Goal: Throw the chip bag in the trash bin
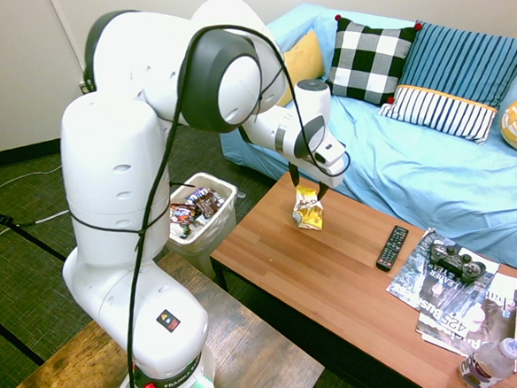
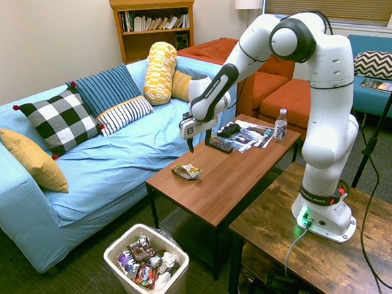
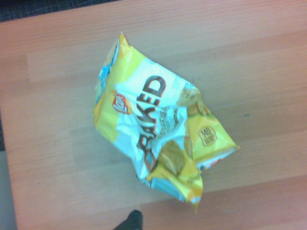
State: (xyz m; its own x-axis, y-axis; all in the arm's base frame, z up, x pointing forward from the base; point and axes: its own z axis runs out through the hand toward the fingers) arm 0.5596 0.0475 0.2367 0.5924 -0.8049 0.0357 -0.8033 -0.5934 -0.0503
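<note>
1 small white plastic trash bin [image 1: 198, 218] stands on the dark carpet at the left of the first exterior view, just off the end of the long wooden surface [image 1: 354, 285]. It is already heaped with dark candy wrappers [image 1: 191, 207], and its spot beside the surface's end looks chosen so that a short carry reaches it.

Right of the bin, the crumpled yellow and white foil chip bag [image 1: 308, 210] lies flat on the surface near that same end, apart from everything else. The white arm's jaws [image 1: 310, 188] hang straight above it, pointing down and not touching it. In the second exterior view the jaws [image 2: 190, 145] sit clear of the bag [image 2: 186, 170], and I judge this a lining-up pose for a top grasp. Nothing is held, and the jaws stand fully open.

The wrist view shows the bag [image 3: 160, 143] face up, print readable, its long axis running diagonally to the wood grain, which follows the surface's length. Its pinched, narrower end points off the surface's end, its wider end toward the middle.

Further right lie a black remote control [image 1: 392, 248], a dark game controller [image 1: 451, 260] on glossy magazines [image 1: 466, 308], and 1 clear plastic bottle [image 1: 490, 363].
</note>
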